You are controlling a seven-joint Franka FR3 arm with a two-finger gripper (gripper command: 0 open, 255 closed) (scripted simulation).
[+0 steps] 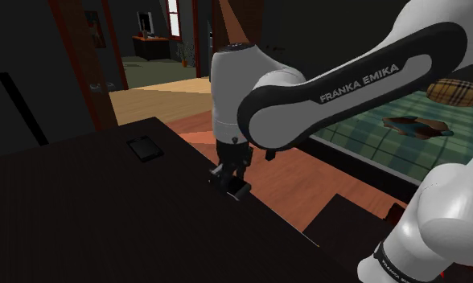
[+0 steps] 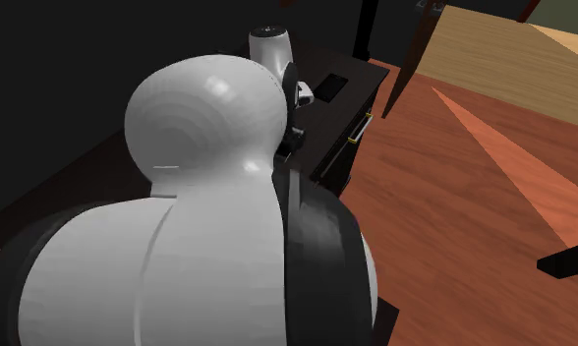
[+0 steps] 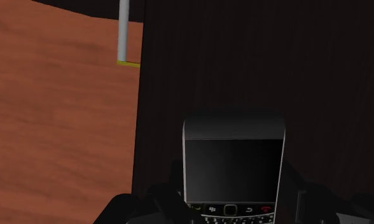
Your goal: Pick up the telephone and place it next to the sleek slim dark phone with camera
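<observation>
The arm (image 1: 347, 88) reaches straight down at the table's (image 1: 82, 209) edge. The gripper (image 1: 232, 183) clasps the keypad telephone (image 3: 233, 168) by its sides, well apart from the slim dark phone (image 1: 145, 149).

The telephone (image 3: 233, 168) at the wrist view's lower centre is black with a silvery-grey top edge and one red key, against a near-black tabletop (image 3: 256, 57) beside reddish-brown floor (image 3: 52, 114). In the shoulder view the arm (image 1: 227, 88) is white with black joints, the slim phone (image 1: 144, 149) at centre left dark grey, the bedcover (image 1: 372, 137) at right green plaid.
</observation>
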